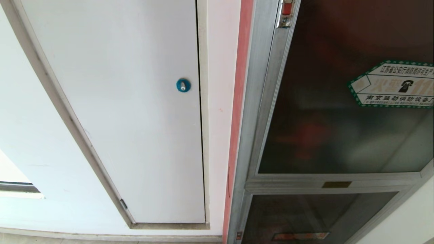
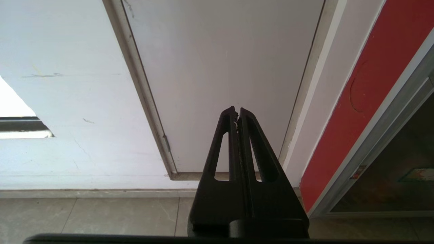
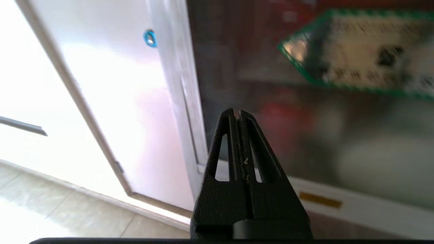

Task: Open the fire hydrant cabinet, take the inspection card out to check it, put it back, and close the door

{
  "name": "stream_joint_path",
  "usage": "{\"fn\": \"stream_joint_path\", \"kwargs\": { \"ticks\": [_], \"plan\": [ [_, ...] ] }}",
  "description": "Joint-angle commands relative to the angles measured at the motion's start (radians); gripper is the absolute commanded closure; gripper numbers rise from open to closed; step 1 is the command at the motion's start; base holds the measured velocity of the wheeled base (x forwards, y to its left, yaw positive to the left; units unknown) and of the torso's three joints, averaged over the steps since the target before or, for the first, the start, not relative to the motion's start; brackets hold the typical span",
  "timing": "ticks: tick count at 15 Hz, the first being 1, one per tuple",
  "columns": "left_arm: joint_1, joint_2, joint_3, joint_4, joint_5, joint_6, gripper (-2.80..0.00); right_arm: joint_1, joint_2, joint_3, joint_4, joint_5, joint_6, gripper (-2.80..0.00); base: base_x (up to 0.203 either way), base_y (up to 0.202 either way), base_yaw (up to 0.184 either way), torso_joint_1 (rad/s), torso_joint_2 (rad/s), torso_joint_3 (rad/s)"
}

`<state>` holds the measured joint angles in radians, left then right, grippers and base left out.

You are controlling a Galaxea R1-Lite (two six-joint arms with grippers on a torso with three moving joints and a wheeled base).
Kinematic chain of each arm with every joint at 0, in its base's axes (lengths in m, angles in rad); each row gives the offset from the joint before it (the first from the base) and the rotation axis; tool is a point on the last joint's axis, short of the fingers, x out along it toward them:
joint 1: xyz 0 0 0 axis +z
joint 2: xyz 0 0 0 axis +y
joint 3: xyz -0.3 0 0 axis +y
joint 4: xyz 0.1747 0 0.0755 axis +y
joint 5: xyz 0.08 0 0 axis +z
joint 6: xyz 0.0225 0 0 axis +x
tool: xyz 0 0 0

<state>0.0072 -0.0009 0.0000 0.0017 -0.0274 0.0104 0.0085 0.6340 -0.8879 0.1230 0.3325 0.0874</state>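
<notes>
The fire hydrant cabinet (image 1: 252,112) with its silver frame fills the right of the head view. Its door (image 1: 322,112) of dark tinted glass is closed, with a green-bordered sticker (image 1: 393,84) on it and a small red latch (image 1: 286,12) at the top. The inspection card is hidden. Neither arm shows in the head view. My right gripper (image 3: 238,113) is shut and empty, pointing at the door (image 3: 305,112) near its left frame, apart from it. My left gripper (image 2: 236,110) is shut and empty, facing the white panel door.
A white panel door (image 1: 129,112) with a blue round lock (image 1: 183,85) stands left of the cabinet. A smaller lower glass door (image 1: 305,217) sits under the main one. A red strip (image 1: 239,112) edges the cabinet frame. Tiled floor (image 2: 95,217) lies below.
</notes>
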Motion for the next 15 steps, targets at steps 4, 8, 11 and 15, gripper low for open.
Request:
{"fn": "stream_joint_path", "kwargs": {
  "ticks": [4,8,11,15],
  "plan": [
    [0.000,0.001,0.000,0.000,0.000,0.000,0.00,0.081,0.303,-0.359,0.098,0.089,0.074,0.00,0.000,0.000,0.000,0.000,0.00,0.000],
    [0.000,0.001,0.000,0.000,0.000,0.000,0.00,0.243,0.495,-0.574,0.177,0.097,0.168,0.00,0.000,0.000,0.000,0.000,0.00,0.000],
    [0.000,0.001,0.000,0.000,0.000,0.000,0.00,0.375,0.551,-0.637,0.199,0.069,0.227,0.00,0.000,0.000,0.000,0.000,0.00,0.000],
    [0.000,0.001,0.000,0.000,0.000,0.000,0.00,0.603,0.645,-0.706,0.240,-0.156,0.286,0.00,0.000,0.000,0.000,0.000,0.00,0.000]
  ]
}}
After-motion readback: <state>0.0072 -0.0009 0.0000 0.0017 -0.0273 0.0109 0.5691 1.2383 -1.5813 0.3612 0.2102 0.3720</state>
